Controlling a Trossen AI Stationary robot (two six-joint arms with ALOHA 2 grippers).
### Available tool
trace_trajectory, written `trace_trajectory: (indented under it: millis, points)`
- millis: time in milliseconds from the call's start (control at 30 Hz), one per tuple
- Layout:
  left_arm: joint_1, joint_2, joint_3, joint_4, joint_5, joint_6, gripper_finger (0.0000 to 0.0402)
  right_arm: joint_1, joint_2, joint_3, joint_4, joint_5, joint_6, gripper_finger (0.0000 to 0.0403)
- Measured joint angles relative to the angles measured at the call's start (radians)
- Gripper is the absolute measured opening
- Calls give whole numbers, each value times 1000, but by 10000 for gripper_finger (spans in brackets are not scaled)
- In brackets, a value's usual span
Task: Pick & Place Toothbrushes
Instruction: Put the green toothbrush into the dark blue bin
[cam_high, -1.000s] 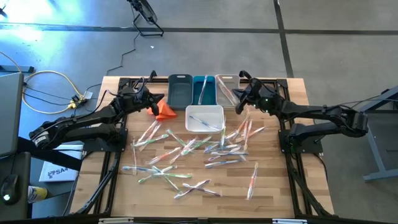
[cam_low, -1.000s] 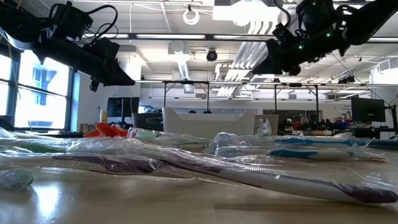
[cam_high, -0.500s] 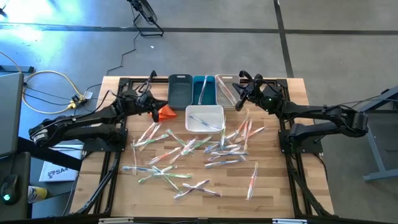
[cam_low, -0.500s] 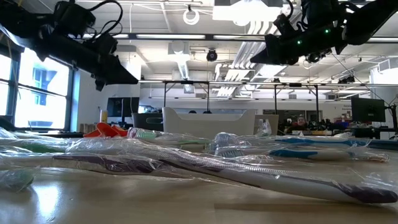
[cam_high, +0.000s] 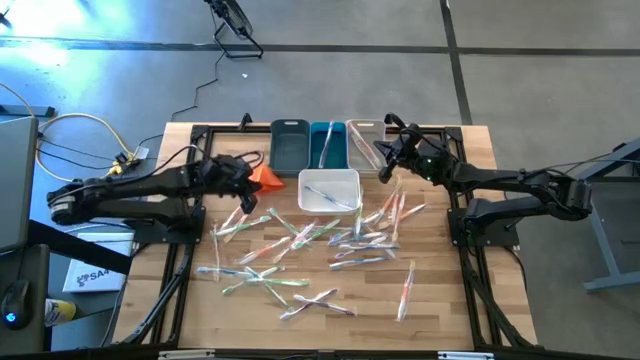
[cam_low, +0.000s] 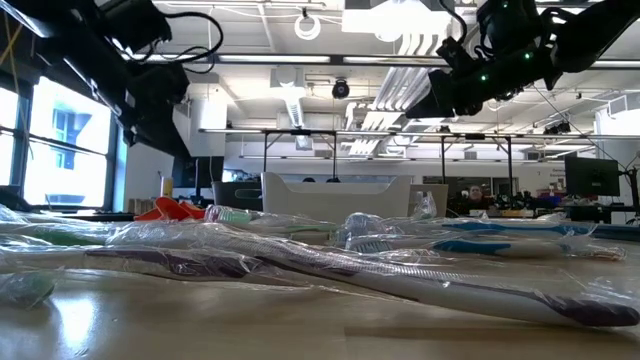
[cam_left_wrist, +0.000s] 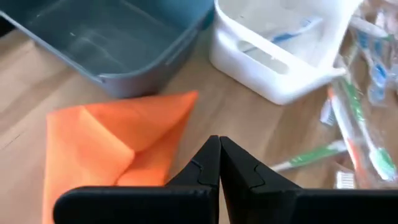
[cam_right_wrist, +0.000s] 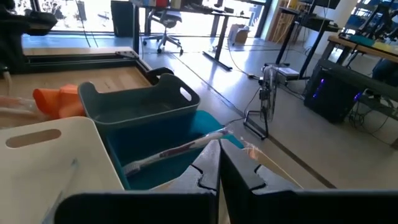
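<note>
From my seat I have the right arm parked near the far row of bins and the left one coming down toward the front, and neither is carrying anything. The left gripper (cam_left_wrist: 219, 163) shows its fingers pressed together with nothing between them, hanging over the orange folded cloth (cam_high: 265, 177) in the upper left of the high view. The right gripper (cam_right_wrist: 219, 167) is likewise pinched closed and empty, up by the clear bin (cam_high: 364, 143) at the upper right of the table (cam_high: 440, 300).

The toothbrushes (cam_high: 300, 245) lie scattered across the middle of the table in their clear wrappers, a loose heap spreading from below the white bin (cam_high: 329, 190) down toward the lower centre of the frame. A few already sit in bins: one in the white bin, one in the blue bin (cam_high: 327, 146), and what looks like one in the clear bin — that last I can't confirm through the plastic. The dark grey bin (cam_high: 289, 145) looks empty.

What matters for the next pick is direction. The nearest brushes to the left gripper (cam_high: 243, 172) lie just below and slightly left of it in the high view, a pinkish pair (cam_high: 238, 215) with its long axis slanting from lower left to upper right. The right gripper (cam_high: 388, 165) has its own cluster (cam_high: 392, 208) directly below it, lying steeply, nearly up-and-down the frame. I'd judge each arm about equally close to its own side — either would have to open its fingers and turn them across the handle first.
</note>
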Motion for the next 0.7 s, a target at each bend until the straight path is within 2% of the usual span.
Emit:
trace_trajectory:
  millis: [200,367,700]
  points:
    - [-127,54,25,-76,-85,-99,0,0,0,0,13,0,-1,2]
    - [-198,135,28,-94,-94,-148,0,0,0,0,13,0,-2,3]
    - [-232,231,27,-86,-85,-196,2,0,0,0,13,1,-2,3]
